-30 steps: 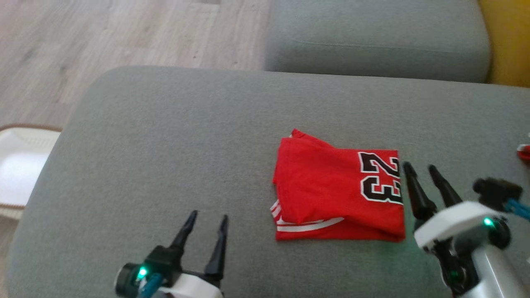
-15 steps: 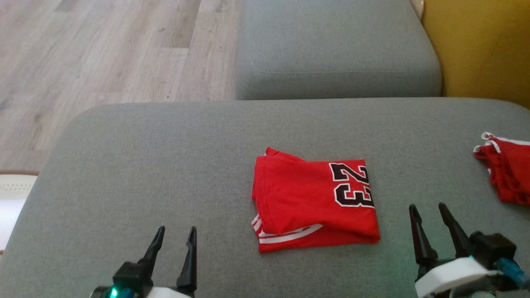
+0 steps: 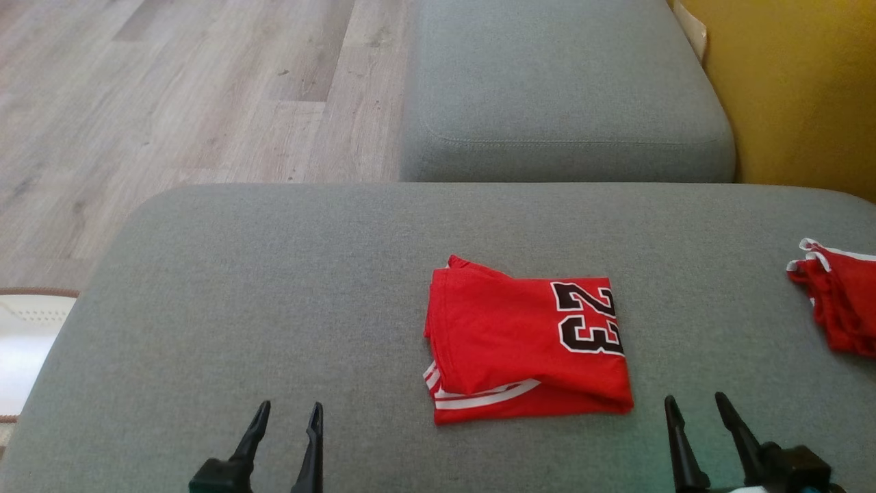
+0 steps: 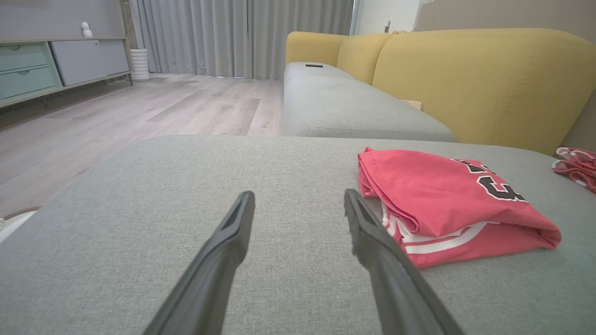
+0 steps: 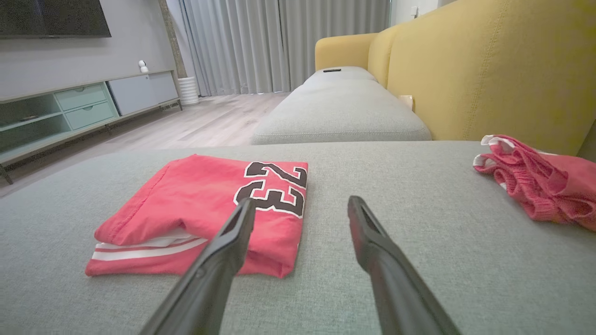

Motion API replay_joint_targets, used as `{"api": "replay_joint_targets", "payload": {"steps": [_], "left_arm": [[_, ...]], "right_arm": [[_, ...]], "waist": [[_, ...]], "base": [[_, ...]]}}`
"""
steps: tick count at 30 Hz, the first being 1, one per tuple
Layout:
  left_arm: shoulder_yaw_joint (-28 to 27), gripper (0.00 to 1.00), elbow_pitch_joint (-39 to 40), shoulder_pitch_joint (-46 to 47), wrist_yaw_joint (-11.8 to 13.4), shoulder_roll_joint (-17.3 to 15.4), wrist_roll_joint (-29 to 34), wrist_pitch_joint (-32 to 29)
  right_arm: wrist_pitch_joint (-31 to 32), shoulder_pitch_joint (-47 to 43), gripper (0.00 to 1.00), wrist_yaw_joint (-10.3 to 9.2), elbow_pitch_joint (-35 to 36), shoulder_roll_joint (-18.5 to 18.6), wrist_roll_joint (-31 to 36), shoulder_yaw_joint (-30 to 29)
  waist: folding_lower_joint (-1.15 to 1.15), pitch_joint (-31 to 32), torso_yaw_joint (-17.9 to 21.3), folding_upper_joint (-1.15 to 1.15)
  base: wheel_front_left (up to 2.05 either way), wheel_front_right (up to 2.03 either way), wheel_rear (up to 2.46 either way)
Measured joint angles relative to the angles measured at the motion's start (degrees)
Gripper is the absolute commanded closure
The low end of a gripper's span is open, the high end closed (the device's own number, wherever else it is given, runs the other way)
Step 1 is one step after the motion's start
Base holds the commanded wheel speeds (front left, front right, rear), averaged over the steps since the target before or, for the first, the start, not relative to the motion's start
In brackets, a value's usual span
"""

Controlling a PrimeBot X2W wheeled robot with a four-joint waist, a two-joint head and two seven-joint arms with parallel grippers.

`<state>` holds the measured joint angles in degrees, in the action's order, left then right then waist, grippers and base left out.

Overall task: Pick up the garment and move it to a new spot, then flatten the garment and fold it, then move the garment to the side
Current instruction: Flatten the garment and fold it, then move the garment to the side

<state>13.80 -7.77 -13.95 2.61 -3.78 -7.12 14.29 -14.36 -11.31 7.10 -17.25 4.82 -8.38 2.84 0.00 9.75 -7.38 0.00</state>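
Both claws were spread wide and empty. Left claw [image 3: 290, 405] was seen low over the grey cushion [image 3: 274, 287], well apart from the folded red shirt [image 3: 520, 342]. Right claw [image 3: 694, 397] was placed near the shirt's near right corner, not touching it. The shirt, numbered 23, was laid flat near the cushion's middle. Another red garment [image 3: 838, 301] was bunched at the cushion's right edge.

Pale wood floor [image 3: 171, 103] lay upper left; a grey seat cushion [image 3: 568, 89] sat top centre, yellow backrest [image 3: 801, 89] at upper right.
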Motion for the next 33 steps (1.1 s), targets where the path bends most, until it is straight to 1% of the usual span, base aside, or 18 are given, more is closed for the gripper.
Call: {"api": "replay_joint_targets", "payload": {"steps": [10,13,28,33], "left_arm": [[-0.3,0.0,-0.2,0.0,-0.2,0.2,0.5,0.0],[-0.4,0.0,-0.3,0.0,-0.6,0.2,0.5,0.0],[-0.3,0.0,-0.3,0.0,-0.6,0.3,1.6,0.0],[-0.4,0.0,-0.3,0.0,-0.7,0.3,2.0,0.0]], "right_arm": [[0.0,0.0,0.0,0.0,0.2,-1.4,1.7,-0.2],[0.0,-0.1,0.0,0.0,0.3,-1.4,2.0,-0.2],[0.0,-1.1,0.0,0.0,0.4,-2.1,2.9,-0.1],[0.0,-1.1,0.0,0.0,0.4,-2.2,2.9,0.2]], "waist": [[0.0,0.2,0.1,0.0],[0.0,0.2,0.1,0.0],[0.0,0.3,0.5,0.0],[0.0,-0.6,0.5,0.0]], "base": [[0.0,0.0,0.0],[0.0,0.0,0.0],[0.0,0.0,0.0],[0.0,0.0,0.0]]}}
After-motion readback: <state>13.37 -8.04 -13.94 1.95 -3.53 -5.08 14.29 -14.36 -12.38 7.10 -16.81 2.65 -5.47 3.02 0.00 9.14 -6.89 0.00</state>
